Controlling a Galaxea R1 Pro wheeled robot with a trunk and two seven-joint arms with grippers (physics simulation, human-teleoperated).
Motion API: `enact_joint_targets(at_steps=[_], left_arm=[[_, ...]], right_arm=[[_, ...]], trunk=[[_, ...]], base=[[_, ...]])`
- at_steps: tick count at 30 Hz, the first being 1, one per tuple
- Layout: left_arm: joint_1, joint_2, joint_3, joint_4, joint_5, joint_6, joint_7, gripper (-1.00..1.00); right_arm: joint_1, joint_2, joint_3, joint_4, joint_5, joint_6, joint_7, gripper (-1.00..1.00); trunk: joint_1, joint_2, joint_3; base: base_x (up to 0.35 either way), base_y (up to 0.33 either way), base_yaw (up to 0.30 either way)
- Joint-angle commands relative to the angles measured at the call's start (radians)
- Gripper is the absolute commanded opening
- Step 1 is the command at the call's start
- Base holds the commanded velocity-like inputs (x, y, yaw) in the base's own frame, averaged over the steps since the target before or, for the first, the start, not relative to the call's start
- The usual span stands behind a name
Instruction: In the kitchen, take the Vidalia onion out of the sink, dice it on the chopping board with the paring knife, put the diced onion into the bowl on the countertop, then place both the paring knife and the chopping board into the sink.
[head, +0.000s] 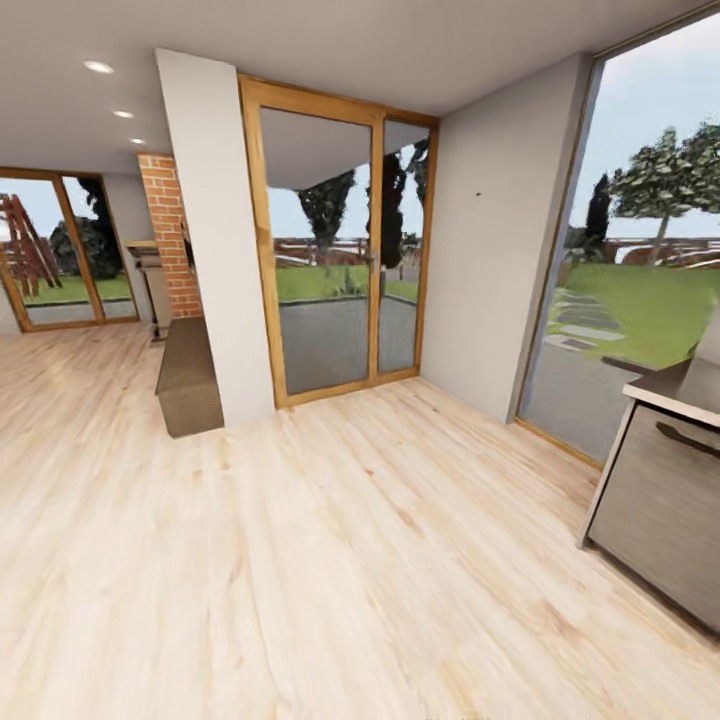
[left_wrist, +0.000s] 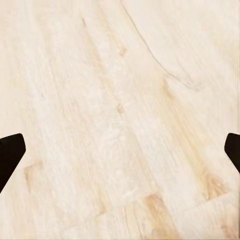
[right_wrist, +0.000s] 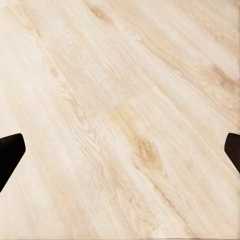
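I am on the light wood floor (head: 330, 560) of an open room. A corner of a grey countertop (head: 672, 388) over a grey cabinet front (head: 665, 510) with a dark handle shows at the right edge of the head view. The onion, sink, chopping board, paring knife and bowl are out of view. In the left wrist view my left gripper (left_wrist: 120, 152) is open, its dark fingertips (left_wrist: 9, 155) far apart over bare floorboards. My right gripper (right_wrist: 120, 152) is open too, its fingertips (right_wrist: 9, 152) wide apart above the floor, holding nothing.
Wood-framed glass doors (head: 340, 250) stand ahead between a white pillar (head: 215, 240) and a white wall (head: 500, 240). A low brown bench (head: 188, 375) and a brick column (head: 170, 235) are at the left. A large window (head: 640, 230) is at the right.
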Motion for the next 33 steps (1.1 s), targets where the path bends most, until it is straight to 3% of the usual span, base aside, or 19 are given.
enact_joint_targets(at_steps=[1,33], left_arm=[[0.0,0.001,0.0,-0.001,0.001,-0.002,0.002,1.0],[0.0,0.002,0.0,0.0,0.0,-0.002,0.001,1.0]], right_arm=[[-0.001,0.0,0.0,0.001,0.0,-0.003,-0.003,1.0],[-0.001,0.001,0.0,0.007,0.0,-0.003,-0.003,1.0]], trunk=[[0.0,-0.001,-0.001],[0.0,-0.001,-0.001]], base=[[0.0,-0.002,-0.281],[0.0,0.0,-0.281]])
